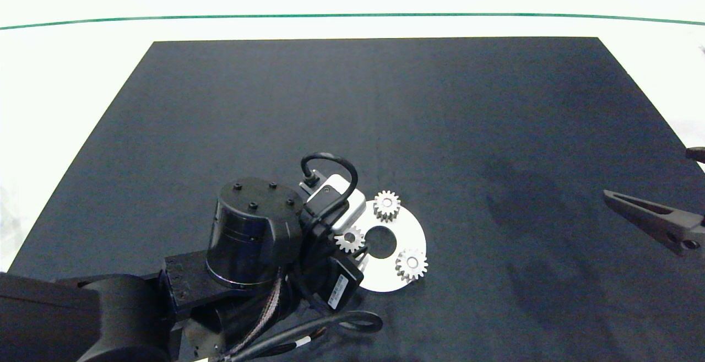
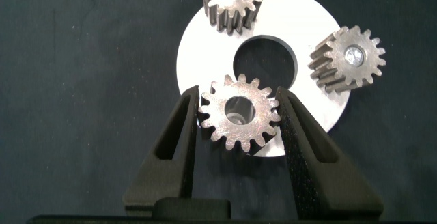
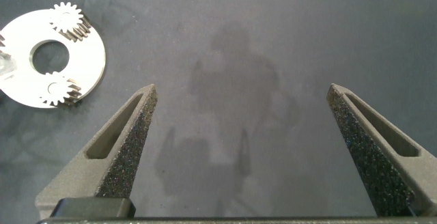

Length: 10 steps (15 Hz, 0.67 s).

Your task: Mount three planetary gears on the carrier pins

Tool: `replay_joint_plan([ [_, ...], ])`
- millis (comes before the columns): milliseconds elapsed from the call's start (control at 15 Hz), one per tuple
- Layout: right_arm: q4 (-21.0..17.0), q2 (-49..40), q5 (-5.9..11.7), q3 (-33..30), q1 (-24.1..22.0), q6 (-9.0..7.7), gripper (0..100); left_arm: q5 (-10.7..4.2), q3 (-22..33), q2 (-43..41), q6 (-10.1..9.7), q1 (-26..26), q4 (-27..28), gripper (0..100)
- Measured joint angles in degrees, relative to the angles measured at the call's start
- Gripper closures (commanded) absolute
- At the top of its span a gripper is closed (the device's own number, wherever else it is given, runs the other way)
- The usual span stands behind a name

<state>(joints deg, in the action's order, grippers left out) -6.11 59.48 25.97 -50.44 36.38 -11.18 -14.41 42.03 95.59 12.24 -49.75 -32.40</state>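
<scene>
Left gripper (image 2: 237, 111): you have it over the near-left part of the white disc (image 1: 410, 235), its two grey fingers (image 2: 179, 132) closed against opposite sides of one planetary gear (image 2: 239, 113). In the left wrist view the teeth touch both finger pads, and the gear's round bore is open and faces the camera. You cannot tell from either view whether this gear is seated on a pin or is only held above the disc; the pin under it shows through the bore. In the head view the same gear (image 1: 350, 239) sits just left of the disc's large centre hole (image 1: 381, 242), partly overlapped by the left arm's wrist housing. Note two further gears on the disc: one at its far edge (image 1: 386, 205) and one at its near-right edge (image 1: 411, 264). A pale pin end shows inside the bore of the near-right one (image 2: 353, 54). The disc lies flat on the black mat (image 1: 495, 130), near the mat's near edge and about midway across. Right gripper (image 3: 249, 149): you see it well apart from the disc, at the right edge of the mat, fingers spread wide with only bare mat between them.
</scene>
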Motion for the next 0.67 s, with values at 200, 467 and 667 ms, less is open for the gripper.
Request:
replay_joint_plan([
  [200, 0.00, -0.05, 0.00, 0.00, 0.09, 0.00, 0, -0.28, -1.00, -0.61, -0.12, 0.00, -0.21, 78],
  [467, 0.00, -0.05, 0.00, 0.00, 0.09, 0.02, 0, -1.38, -2.84, -0.57, -0.06, -0.11, -7.67, 78],
  [667, -0.01, 0.02, 0.00, 0.00, 0.09, 0.02, 0, -1.44, -4.02, -0.17, -0.11, -0.09, -8.78, 78],
])
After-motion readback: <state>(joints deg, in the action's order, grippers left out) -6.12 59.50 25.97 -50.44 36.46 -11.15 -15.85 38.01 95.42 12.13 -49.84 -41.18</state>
